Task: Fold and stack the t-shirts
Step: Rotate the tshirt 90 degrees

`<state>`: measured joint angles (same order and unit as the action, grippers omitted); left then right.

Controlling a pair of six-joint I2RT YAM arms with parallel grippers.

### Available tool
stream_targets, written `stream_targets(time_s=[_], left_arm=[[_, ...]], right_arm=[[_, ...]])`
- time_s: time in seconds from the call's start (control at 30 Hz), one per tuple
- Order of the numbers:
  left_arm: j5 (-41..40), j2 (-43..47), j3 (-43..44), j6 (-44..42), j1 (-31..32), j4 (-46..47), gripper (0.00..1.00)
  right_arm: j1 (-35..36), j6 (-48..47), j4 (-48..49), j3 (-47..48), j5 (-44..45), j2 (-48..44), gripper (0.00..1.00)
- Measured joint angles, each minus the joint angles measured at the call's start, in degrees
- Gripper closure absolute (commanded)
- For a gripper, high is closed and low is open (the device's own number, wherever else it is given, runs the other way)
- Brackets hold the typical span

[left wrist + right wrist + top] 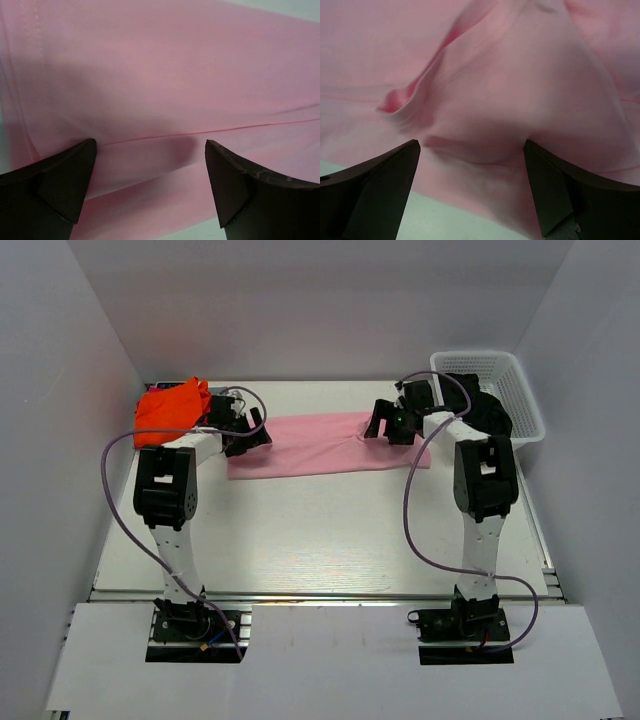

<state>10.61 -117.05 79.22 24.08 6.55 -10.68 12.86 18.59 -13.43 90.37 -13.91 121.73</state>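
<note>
A light pink t-shirt [320, 445] lies folded into a long strip across the back of the table. My left gripper [258, 432] is open over its left end, with the pink cloth [165, 95] below the spread jaws. My right gripper [385, 427] is open over its right end, where the cloth [520, 95] is rumpled into a ridge. A bright orange t-shirt [172, 410] lies crumpled at the back left, beside the left arm. A black t-shirt [490, 405] hangs out of the basket at the back right.
A white plastic basket [515, 390] stands at the back right corner. White walls close in the table on the left, back and right. Bare table surface [320, 530] lies in front of the pink shirt.
</note>
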Motion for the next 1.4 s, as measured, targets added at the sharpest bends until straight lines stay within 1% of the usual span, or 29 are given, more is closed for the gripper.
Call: stream_targets(time_s=[0.1,0.2,0.3,0.4,0.43,0.5,0.6,0.7,0.8,0.9,1.0,1.1,1.2,1.3,1.4], left_arm=[[0.52,-0.61,0.28,-0.52,0.17,-0.07,0.0],[0.85,0.61,-2.78,-0.55,0.5,1.25,0.0],[1.07,5.31,-9.35,-0.02,1.62,1.62,0.0],[2.99,11.28,-16.94,0.37,4.55,0.13,0.0],[4.52,13.18,-19.71,0.44,5.9,-0.09,0.0],[7.93,16.33,-23.85,0.42,9.22,-0.94,0.0],[16.63,18.43,-27.43,0.33,15.52,-2.21,0.0],[24.35,16.0,-24.85,-0.98,23.54,-6.75,0.0],[28.63,12.17,-19.89,-2.36,30.01,-11.87,0.0],[29.83,10.08,-16.52,-3.63,34.01,-15.91,0.0],[30.51,9.18,-14.71,-5.22,36.17,-18.34,0.0],[30.1,9.16,-13.7,-6.75,37.27,-19.76,0.0],[27.76,9.2,-12.68,-7.37,37.7,-20.92,0.0],[24.15,10.12,-12.26,-7.34,38.07,-20.68,0.0],[18.62,12.68,-12.26,-7.3,38.05,-20.48,0.0]], right_arm=[[-0.22,1.86,-2.36,3.3,3.13,3.58,0.1],[-0.44,3.19,-4.85,9.2,4.42,7.02,0.1],[-0.39,3.74,-6.47,17.66,4.39,12.61,0.1],[-0.35,3.8,-6.54,26.64,2.78,18.49,0.1],[-0.33,3.72,-6.43,29.68,1.88,20.39,0.1],[-0.26,3.28,-4.17,32.89,-0.92,23.17,0.1],[0.26,2.29,1.44,33.44,-6.05,24.9,0.1],[1.99,1.7,6.45,34.69,-10.93,27.12,0.1],[4.79,1.77,10.38,37.24,-13.79,29.81,0.1],[7.41,1.88,12.61,37.88,-15.56,30.93,0.1],[9.27,1.27,12.74,37.77,-16.5,30.93,0.1],[9.62,-0.66,12.72,36.94,-16.9,30.47,0.1],[9.29,-3.54,10.91,35.63,-16.61,28.94,0.1],[9.09,-6.25,8.5,33.99,-16.06,26.71,0.1],[8.92,-8.41,6.16,33.14,-15.82,23.8,0.1]])
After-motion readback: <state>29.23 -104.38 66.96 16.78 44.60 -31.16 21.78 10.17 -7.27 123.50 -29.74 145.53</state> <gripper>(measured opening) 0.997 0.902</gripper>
